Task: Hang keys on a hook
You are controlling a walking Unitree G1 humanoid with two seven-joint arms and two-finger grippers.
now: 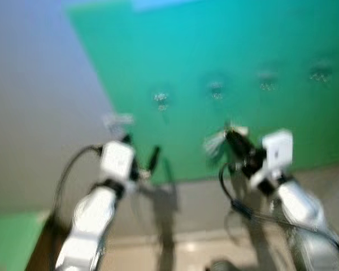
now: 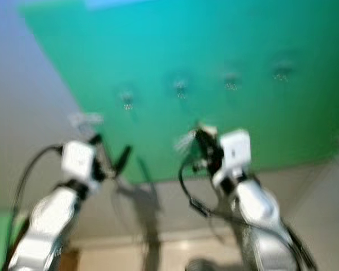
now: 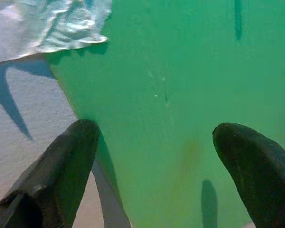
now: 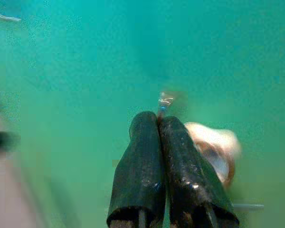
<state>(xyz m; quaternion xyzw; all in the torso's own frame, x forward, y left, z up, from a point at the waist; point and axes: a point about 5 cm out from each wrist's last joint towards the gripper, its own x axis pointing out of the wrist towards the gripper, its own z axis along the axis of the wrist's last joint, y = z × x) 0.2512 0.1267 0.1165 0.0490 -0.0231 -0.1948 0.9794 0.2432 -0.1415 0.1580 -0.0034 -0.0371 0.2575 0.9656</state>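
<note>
A green board (image 1: 243,56) hangs on the wall and carries a row of several small metal hooks (image 1: 216,89). The head views are blurred. My right gripper (image 1: 233,135) is raised to the board just below the hooks, shut on the keys (image 1: 214,144), which show as a pale blur at its tip. In the right wrist view its fingers (image 4: 147,156) are pressed together, with a bit of metal ring (image 4: 165,100) at the tips and a round tan tag (image 4: 213,152) beside them. My left gripper (image 3: 156,137) is open and holds nothing, close to the board's lower left edge.
A strip of silvery tape (image 3: 61,23) fixes the board's left edge to the grey wall (image 1: 34,113). Another green patch (image 1: 11,237) lies at the lower left. Black cables (image 1: 237,197) loop from both wrists.
</note>
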